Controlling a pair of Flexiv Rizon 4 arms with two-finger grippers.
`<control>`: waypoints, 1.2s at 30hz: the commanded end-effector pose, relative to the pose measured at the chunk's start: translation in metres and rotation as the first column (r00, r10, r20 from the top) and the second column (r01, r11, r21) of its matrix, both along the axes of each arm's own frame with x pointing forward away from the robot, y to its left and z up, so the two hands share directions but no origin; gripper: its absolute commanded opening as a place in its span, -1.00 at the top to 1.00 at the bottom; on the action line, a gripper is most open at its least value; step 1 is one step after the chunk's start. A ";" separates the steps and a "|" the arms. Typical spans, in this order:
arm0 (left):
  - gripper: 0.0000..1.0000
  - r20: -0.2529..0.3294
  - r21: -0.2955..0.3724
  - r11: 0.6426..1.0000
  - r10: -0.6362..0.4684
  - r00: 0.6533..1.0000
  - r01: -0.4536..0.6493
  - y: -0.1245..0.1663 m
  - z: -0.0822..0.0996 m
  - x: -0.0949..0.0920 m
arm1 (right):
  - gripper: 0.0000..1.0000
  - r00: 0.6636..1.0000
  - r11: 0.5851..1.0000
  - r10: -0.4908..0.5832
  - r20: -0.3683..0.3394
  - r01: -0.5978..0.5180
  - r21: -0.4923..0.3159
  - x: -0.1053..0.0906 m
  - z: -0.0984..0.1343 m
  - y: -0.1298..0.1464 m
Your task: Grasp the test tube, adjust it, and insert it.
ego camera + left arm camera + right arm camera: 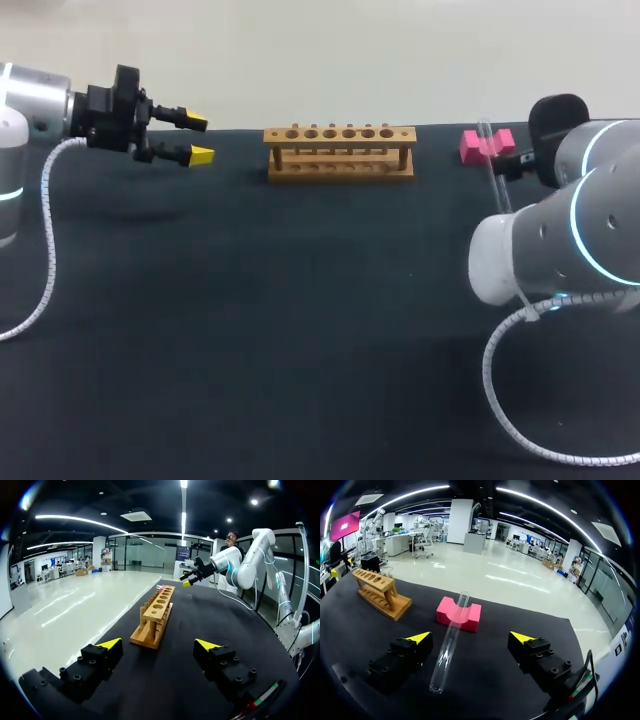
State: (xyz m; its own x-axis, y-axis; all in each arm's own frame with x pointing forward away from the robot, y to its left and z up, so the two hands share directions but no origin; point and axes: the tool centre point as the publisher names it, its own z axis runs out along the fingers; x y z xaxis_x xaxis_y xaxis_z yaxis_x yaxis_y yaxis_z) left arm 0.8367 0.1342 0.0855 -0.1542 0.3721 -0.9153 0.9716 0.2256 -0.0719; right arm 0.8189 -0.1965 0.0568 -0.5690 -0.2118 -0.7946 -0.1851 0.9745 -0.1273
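Clear glass, the slim test tube [451, 640] lies slanted across the notch of the pink foam block [462, 615], its lower end on the black table [485, 680]. By my judgement you have grasping, adjusting and inserting all left. Your right gripper [470, 637] straddles it, fingers apart and not touching. The right wrist view shows this most clearly, though the tube and block are also seen in the head view. Your left gripper [157, 643], fingers spread, faces the holed wooden rack [155, 615].
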 end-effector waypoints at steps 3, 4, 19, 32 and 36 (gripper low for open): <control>-1.00 0.006 -0.001 1.000 0.005 1.000 -0.005 0.000 -0.001 -0.003 | -1.00 0.999 0.999 -0.053 -0.003 0.053 0.010 -0.003 0.002 0.011; -1.00 0.006 -0.001 1.000 0.005 1.000 -0.005 0.000 -0.001 -0.003 | -1.00 0.998 0.998 -0.061 -0.004 0.061 0.011 -0.003 0.001 0.013; -1.00 0.006 -0.001 1.000 0.005 1.000 -0.005 0.000 -0.001 -0.003 | -1.00 0.995 0.994 -0.099 -0.002 0.099 0.044 0.010 -0.011 0.041; -1.00 0.006 -0.001 1.000 0.005 1.000 -0.005 0.000 -0.001 -0.003 | -1.00 0.995 0.992 -0.096 -0.009 0.097 0.079 0.025 -0.029 0.043; -1.00 0.006 -0.001 1.000 0.005 1.000 -0.005 0.000 -0.001 -0.003 | -1.00 0.995 0.991 -0.096 -0.010 0.097 0.097 0.030 -0.032 0.041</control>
